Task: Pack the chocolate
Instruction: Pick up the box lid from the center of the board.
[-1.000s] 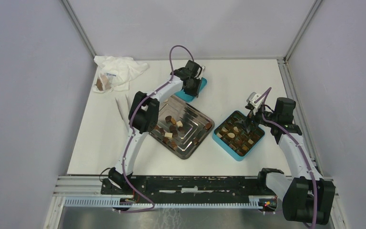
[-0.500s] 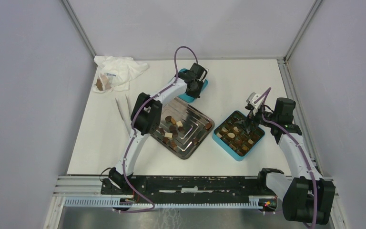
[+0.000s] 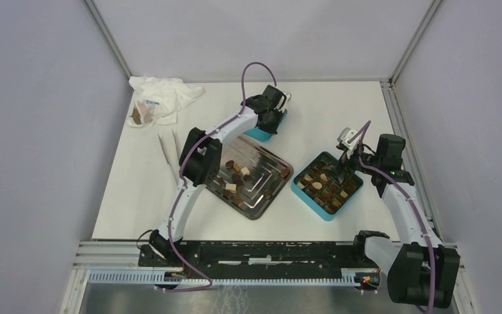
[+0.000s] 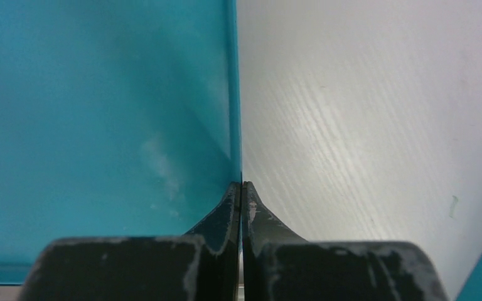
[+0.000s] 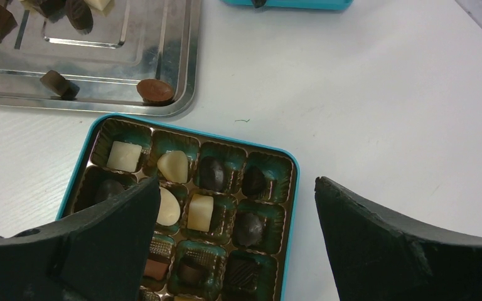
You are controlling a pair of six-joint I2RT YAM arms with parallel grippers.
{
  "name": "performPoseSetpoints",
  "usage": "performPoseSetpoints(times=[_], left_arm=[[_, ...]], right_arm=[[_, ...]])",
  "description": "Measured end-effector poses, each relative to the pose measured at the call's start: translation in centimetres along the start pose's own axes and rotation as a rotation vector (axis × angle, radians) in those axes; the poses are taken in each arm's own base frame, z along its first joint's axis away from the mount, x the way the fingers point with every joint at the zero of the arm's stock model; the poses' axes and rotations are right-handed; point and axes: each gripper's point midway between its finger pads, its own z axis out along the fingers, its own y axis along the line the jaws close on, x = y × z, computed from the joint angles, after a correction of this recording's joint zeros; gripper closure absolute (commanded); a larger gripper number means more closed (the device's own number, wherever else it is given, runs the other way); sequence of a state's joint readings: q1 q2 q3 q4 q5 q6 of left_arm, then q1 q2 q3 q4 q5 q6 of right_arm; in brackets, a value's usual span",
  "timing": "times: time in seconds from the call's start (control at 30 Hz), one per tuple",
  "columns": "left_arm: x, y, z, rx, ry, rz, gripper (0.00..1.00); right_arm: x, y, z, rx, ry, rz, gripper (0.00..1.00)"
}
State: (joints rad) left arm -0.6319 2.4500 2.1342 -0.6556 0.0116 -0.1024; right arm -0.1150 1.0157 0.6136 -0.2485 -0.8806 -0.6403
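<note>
Several loose chocolate pieces (image 3: pixel 235 176), dark, light brown and cream, lie on the steel tray (image 3: pixel 255 212). More chocolates (image 5: pixel 199 212) fill cells of the teal box (image 3: pixel 299 191) with brown dividers. My right gripper (image 5: pixel 236 182) hangs open just above that box's right side, nothing between its fingers. A brown disc (image 5: pixel 155 91) rests at the tray's (image 5: pixel 188 75) near rim. Behind the tray, my left gripper (image 4: pixel 242 185) is shut on the thin upright wall of an empty teal lid (image 4: pixel 100 113), seen from above as the lid (image 3: pixel 256 133) under the left gripper (image 3: pixel 271 121).
A wrinkled white plastic bag (image 3: pixel 163 97) with a brown lump sits at the back left. Tweezers (image 3: pixel 167 154) lie left of the tray. Metal frame posts and grey walls bound the white table on three sides.
My left wrist has swung a little to the right and back at the teal lid. The right arm and the teal box have stayed where they were.
</note>
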Motion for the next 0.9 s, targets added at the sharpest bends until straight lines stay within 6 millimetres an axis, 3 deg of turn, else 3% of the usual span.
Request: performPoseSetpoints(times=[0.27,0.37,0.5,0.7,0.9], left_arm=[[-2.9,-3.0,-4.8,0.165,-0.078,0.036,0.98],[-3.1,-4.2,-6.6,0.235,-0.091,0.065,0.98],[-2.4,-5.6,-7.4,0.316,-0.077,0.088,0.98],[-0.5,-7.3,-7.3,0.405,-0.03,0.1,0.98],[0.5,-8.5,-7.4,0.449,-0.005,0.113,0.98]], right_arm=[[-0.7,-0.5,-0.1,-0.008,-0.021,-0.194,0.02],[-1.3,-0.4,-0.1,-0.04,-0.052,-0.362,0.02],[-3.2,-0.3,0.5,-0.105,-0.124,-0.622,0.04],[-5.9,-0.5,4.3,-0.219,-0.175,-0.867,0.11],[-6.9,-1.0,7.9,-0.276,-0.132,-0.983,0.21]])
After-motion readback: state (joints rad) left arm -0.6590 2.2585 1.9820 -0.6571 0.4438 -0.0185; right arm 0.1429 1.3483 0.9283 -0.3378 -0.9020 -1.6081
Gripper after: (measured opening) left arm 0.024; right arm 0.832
